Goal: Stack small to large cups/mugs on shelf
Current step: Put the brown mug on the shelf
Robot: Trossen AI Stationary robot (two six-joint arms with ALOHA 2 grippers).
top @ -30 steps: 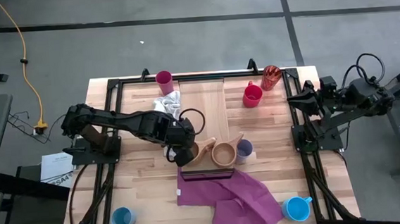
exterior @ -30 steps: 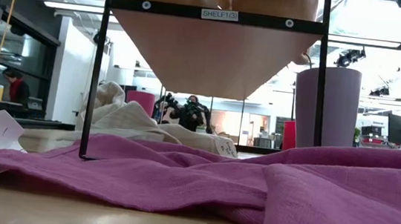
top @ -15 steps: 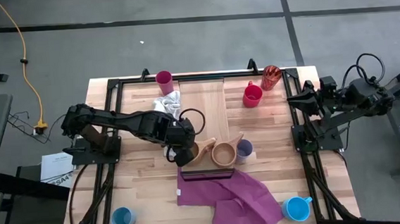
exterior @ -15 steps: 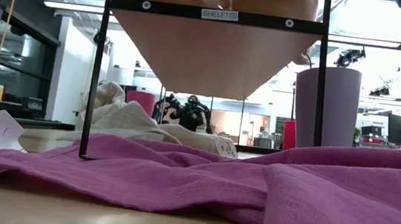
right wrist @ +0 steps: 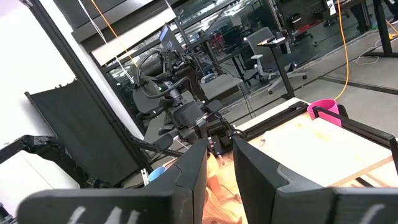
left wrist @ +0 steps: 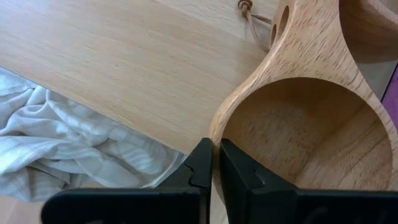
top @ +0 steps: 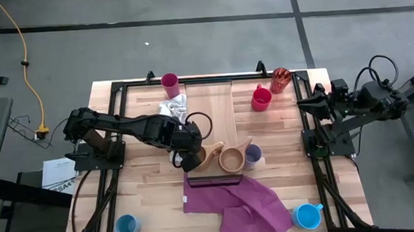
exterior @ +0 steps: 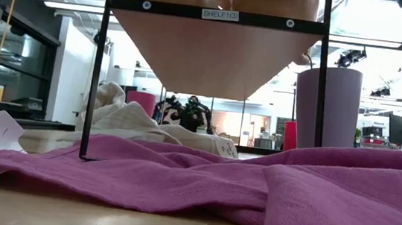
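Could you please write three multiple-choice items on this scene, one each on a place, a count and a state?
1. Where is the magenta tumbler?
A. at the table's far edge
B. on the purple cloth
C. inside a blue mug

2. How many blue mugs stand on the table?
A. one
B. two
C. four

3. What are the left gripper fingers doing?
A. spread wide over the cloth
B. pinching the rim of a wooden cup
C. holding the red mug

Answers: 1 A, it stands beside the far frame. 2 B, one at each near corner. 3 B, the left wrist view shows them closed on the rim.
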